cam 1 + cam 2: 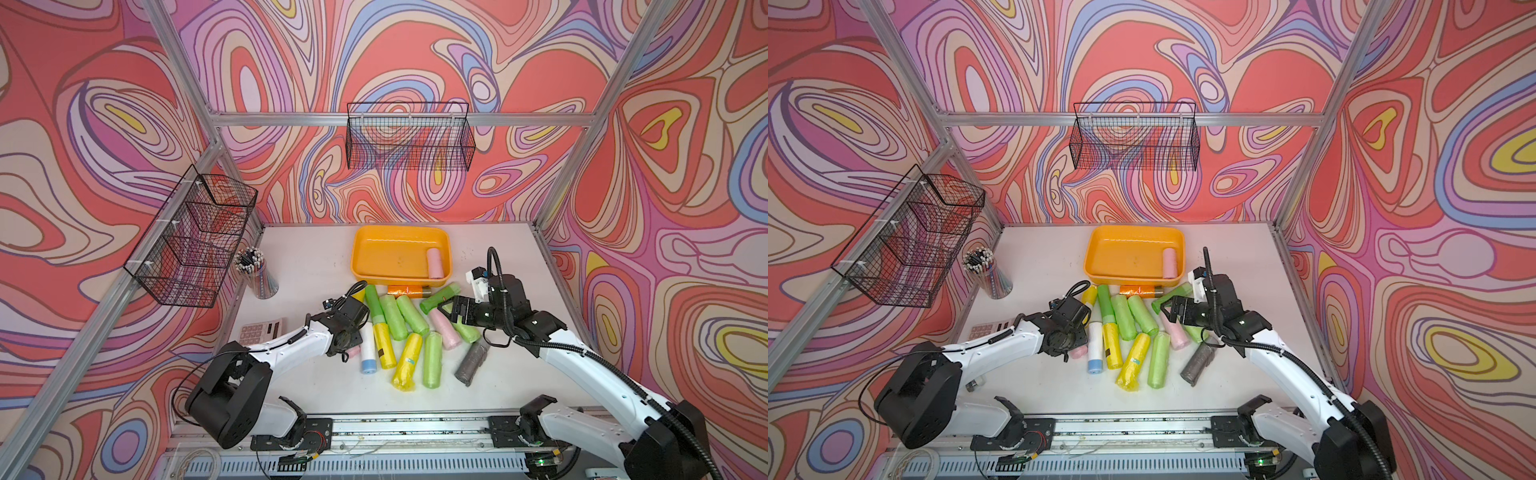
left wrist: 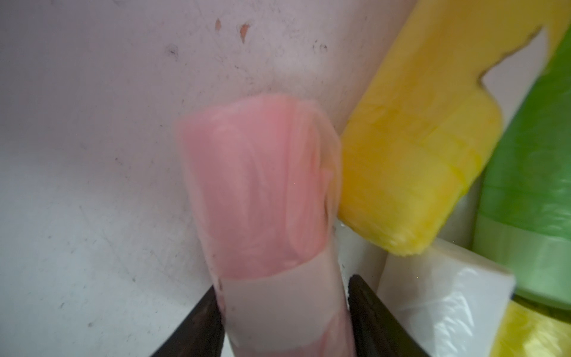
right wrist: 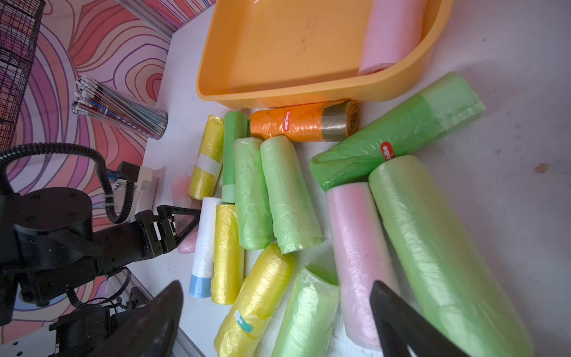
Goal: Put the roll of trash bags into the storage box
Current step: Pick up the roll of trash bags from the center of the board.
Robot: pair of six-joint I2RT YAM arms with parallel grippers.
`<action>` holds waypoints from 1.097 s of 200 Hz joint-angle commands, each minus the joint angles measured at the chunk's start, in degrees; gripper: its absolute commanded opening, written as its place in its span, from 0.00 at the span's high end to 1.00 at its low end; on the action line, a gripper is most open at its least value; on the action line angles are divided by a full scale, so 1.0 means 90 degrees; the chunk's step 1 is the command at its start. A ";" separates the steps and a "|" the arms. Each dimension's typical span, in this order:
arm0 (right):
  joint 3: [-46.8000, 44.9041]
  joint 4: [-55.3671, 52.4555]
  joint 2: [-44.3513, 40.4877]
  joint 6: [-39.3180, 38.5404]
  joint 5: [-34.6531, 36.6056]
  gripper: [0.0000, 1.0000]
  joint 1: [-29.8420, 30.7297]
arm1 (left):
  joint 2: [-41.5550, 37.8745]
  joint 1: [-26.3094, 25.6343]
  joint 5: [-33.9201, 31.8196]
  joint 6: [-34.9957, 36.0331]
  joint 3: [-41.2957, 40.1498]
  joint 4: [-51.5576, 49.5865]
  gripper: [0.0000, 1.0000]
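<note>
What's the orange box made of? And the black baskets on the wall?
The storage box looks like smooth, glossy plastic: moulded, rounded corners, soft shine. The baskets look like thin black wire, probably coated metal: you see through the grid.

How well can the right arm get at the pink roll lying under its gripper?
Probably yes, but tightly. The right gripper hangs open over the pink roll, whose top is bare. A light green roll lies against one side and a dark green roll at its far end, leaving the jaws little room.
</note>
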 commanded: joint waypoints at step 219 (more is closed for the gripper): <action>0.0162 0.0236 0.0555 0.0403 0.1276 0.04 0.0037 | -0.0332 0.0026 0.0797 0.0728 -0.0033 0.0813 0.87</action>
